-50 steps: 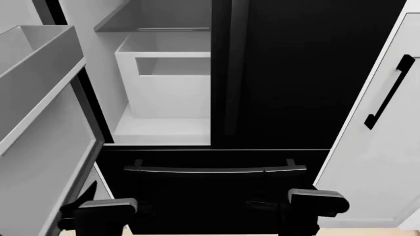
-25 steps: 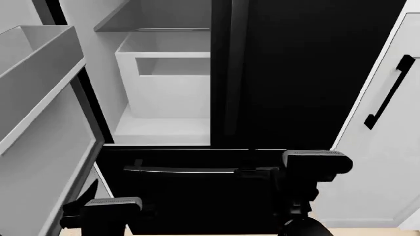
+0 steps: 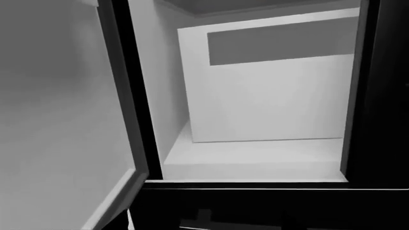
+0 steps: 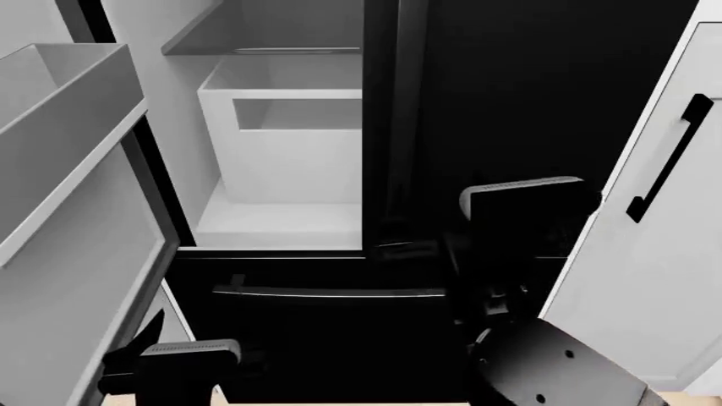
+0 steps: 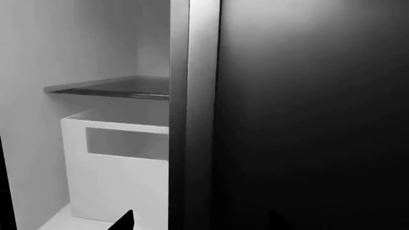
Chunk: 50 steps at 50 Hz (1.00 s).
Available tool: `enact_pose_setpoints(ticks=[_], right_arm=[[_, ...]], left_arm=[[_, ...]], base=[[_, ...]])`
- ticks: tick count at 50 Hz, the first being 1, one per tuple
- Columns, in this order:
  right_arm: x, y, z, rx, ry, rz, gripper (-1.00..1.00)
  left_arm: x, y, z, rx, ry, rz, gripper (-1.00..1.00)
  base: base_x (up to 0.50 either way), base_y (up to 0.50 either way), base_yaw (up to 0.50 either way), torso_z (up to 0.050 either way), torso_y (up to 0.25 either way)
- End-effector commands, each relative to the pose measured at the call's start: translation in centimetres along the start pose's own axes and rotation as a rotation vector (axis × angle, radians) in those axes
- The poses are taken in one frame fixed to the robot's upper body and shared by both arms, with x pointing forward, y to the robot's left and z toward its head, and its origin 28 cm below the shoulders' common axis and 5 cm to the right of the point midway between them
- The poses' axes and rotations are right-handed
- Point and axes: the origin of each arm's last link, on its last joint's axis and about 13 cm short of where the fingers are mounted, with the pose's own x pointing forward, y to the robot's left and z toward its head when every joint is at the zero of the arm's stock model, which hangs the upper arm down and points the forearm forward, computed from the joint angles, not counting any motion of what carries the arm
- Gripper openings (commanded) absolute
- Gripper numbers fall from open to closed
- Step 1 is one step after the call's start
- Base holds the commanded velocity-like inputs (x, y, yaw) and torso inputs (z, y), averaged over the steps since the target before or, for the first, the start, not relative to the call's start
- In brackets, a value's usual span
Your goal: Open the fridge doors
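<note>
We found the left fridge door swung wide, its bins showing, while the right fridge door stood shut. Our right gripper hung near that door's handle (neither gripper's spread could be told); the left gripper sat low.

The right arm rises from the lower right of the head view, its dark rounded forearm link nearest the camera and the wrist reaching up and forward. A grey-topped camera block sits on that wrist and hides the right gripper, so its jaws cannot be read; in the right wrist view only a dark fingertip shows at the frame edge. The left arm stays low at the bottom left, only its wrist block visible, the left gripper hidden
</note>
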Motion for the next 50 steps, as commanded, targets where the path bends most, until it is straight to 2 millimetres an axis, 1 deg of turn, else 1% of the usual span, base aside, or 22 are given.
enact_pose_setpoints(ticks=[1, 3, 4, 6, 8, 10, 12, 16, 17, 23, 28, 32, 35, 40, 44, 50], right_arm=[[0.6, 1.0, 1.7, 0.019, 0.004, 0.031, 1.0], [1.0, 1.2, 1.6, 0.016, 0.01, 0.028, 1.0], [1.2, 1.3, 1.5, -0.024, 0.03, 0.025, 1.0], [1.7, 1.4, 1.6, 0.008, 0.025, 0.029, 1.0], [2.0, 1.4, 1.7, 0.0, 0.024, 0.019, 1.0], [2.2, 1.6, 2.1, 0.009, 0.018, 0.025, 1.0], [2.4, 1.8, 2.5, 0.02, 0.014, 0.03, 1.0], [3.0, 2.0, 2.9, 0.018, 0.015, 0.027, 1.0], [3.1, 2.0, 3.0, 0.016, 0.015, 0.027, 1.0], [5.0, 1.8, 2.5, 0.02, 0.033, -0.02, 1.0], [6.2, 2.0, 2.2, 0.01, 0.054, -0.002, 1.0], [7.2, 2.0, 2.5, 0.0, 0.055, -0.01, 1.0], [8.3, 2.0, 2.6, -0.011, 0.065, -0.009, 1.0], [9.2, 2.2, 2.5, -0.01, 0.088, 0.005, 1.0], [10.2, 2.3, 3.0, -0.013, 0.091, 0.017, 1.0], [11.2, 2.2, 3.5, -0.023, 0.085, 0.007, 1.0]], left_arm=[[-0.1, 0.0, -0.2, -0.022, 0.003, -0.006, 1.0], [-0.1, 0.0, -0.2, -0.02, 0.003, -0.006, 1.0], [-0.1, 0.0, -0.2, -0.019, 0.003, -0.005, 1.0], [-0.1, 0.0, -0.2, -0.022, 0.002, -0.003, 1.0], [-0.1, 0.1, -0.2, -0.021, 0.002, -0.004, 1.0], [-0.2, 0.1, -0.2, -0.022, 0.004, -0.004, 1.0], [-0.6, 0.7, -0.5, -0.023, 0.004, -0.003, 1.0], [-0.2, 0.1, -0.3, -0.027, 0.004, -0.006, 1.0], [-0.4, 0.4, -0.4, -0.027, 0.004, -0.006, 1.0], [0.1, -0.2, -0.2, -0.032, 0.005, -0.008, 1.0], [0.1, -0.3, -0.4, -0.035, 0.008, -0.011, 1.0], [0.2, -0.3, -0.3, -0.035, 0.007, -0.008, 1.0], [0.2, -0.4, -0.4, -0.036, 0.008, -0.01, 1.0], [0.2, -0.4, -0.4, -0.036, 0.008, -0.007, 1.0], [0.2, -0.4, -0.4, -0.037, 0.009, -0.008, 1.0], [0.0, -0.3, -0.4, -0.039, 0.009, -0.007, 1.0]], base=[[0.0, 0.0, 0.0, 0.0, 0.0], [0.0, 0.0, 0.0, 0.0, 0.0], [0.0, 0.0, 0.0, 0.0, 0.0], [0.0, 0.0, 0.0, 0.0, 0.0], [0.0, 0.0, 0.0, 0.0, 0.0], [0.0, 0.0, 0.0, 0.0, 0.0], [0.0, 0.0, 0.0, 0.0, 0.0], [0.0, 0.0, 0.0, 0.0, 0.0], [0.0, 0.0, 0.0, 0.0, 0.0], [0.0, 0.0, 0.0, 0.0, 0.0], [0.0, 0.0, 0.0, 0.0, 0.0], [0.0, 0.0, 0.0, 0.0, 0.0], [0.0, 0.0, 0.0, 0.0, 0.0], [0.0, 0.0, 0.0, 0.0, 0.0], [0.0, 0.0, 0.0, 0.0, 0.0], [0.0, 0.0, 0.0, 0.0, 0.0]])
